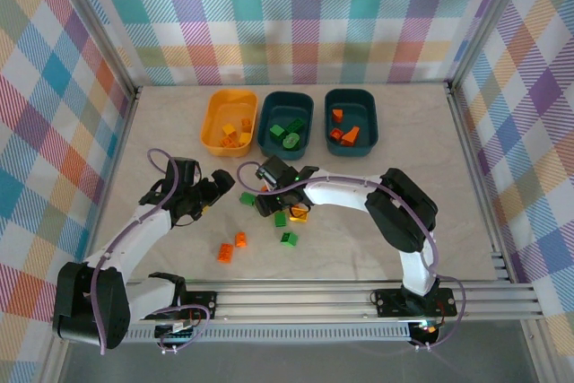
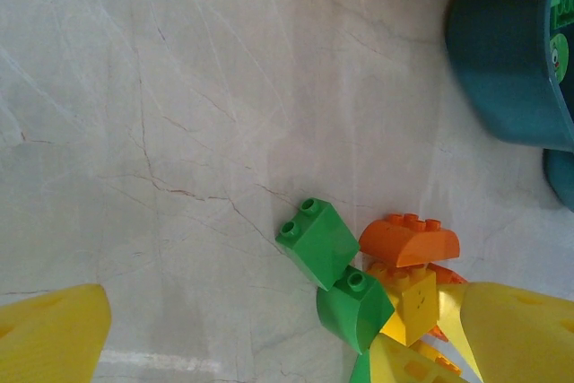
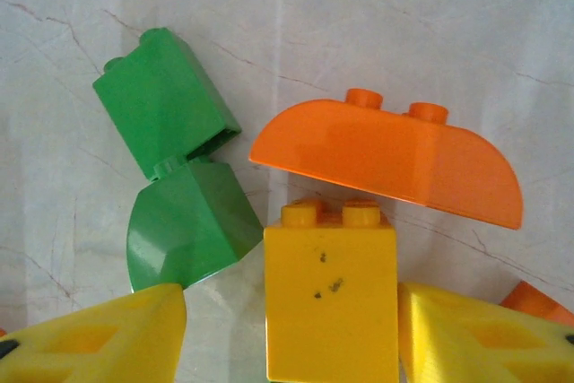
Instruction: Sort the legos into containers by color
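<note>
The left jaws stand spread wide with nothing between them, at 9 o'clock of the loose cluster on the pale marbled desk (image 1: 430, 159). The right jaws straddle a yellow square plastic brick (image 3: 330, 298) but are released, with a gap showing on one side. At the brick's 12 o'clock lies an orange arched plastic brick (image 3: 386, 163), and at its 10 o'clock two green plastic bricks (image 3: 166, 100) touch. Along the desk's 12 o'clock edge sit a yellow-orange rounded plastic tub (image 1: 208, 123) holding yellow pieces, a middle dark teal tub (image 1: 264, 127) with green ones, and a right dark teal tub (image 1: 373, 123) with orange-red ones. Two small orange bricks (image 1: 225, 252) lie at 7 o'clock of the cluster.
</note>
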